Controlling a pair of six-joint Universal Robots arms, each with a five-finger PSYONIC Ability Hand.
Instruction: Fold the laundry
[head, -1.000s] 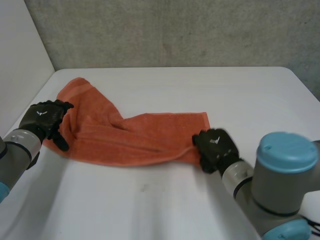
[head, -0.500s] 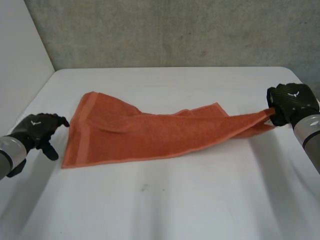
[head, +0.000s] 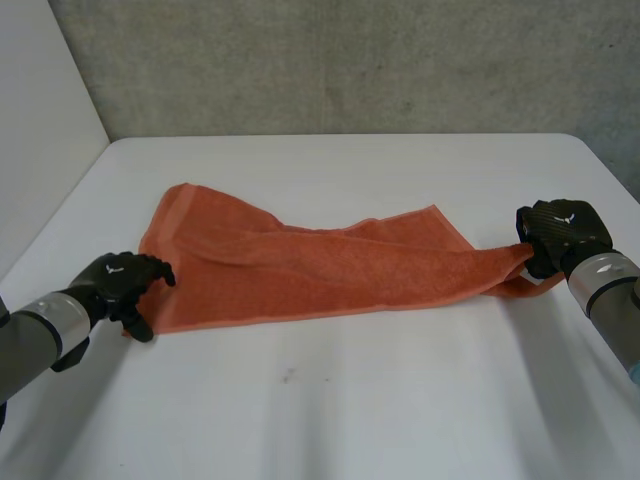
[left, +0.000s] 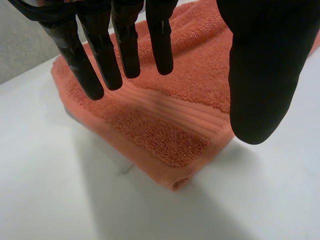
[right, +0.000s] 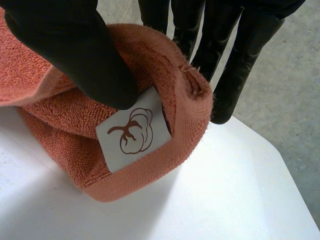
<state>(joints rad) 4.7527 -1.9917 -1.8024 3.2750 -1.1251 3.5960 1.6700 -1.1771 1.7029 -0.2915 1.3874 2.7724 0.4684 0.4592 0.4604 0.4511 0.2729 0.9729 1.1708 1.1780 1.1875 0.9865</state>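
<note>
An orange towel (head: 320, 262) lies stretched across the middle of the white table (head: 360, 400), creased and partly doubled over. My right hand (head: 556, 236) pinches its right end, thumb pressing the cloth against the fingers (right: 235, 60); a white label (right: 134, 135) shows on the bunched corner (right: 125, 150). My left hand (head: 122, 282) hovers just off the towel's near left corner (left: 175, 175). Its fingers (left: 107, 50) and thumb are straight and spread above the cloth, holding nothing.
A grey wall (head: 350, 60) rises behind the table's far edge. A white panel (head: 40, 130) stands at the left. Bare table surface lies in front of the towel and beyond it.
My right hand pulled the towel's right end far out to the right, stretching it. My left hand came down to the near left corner.
</note>
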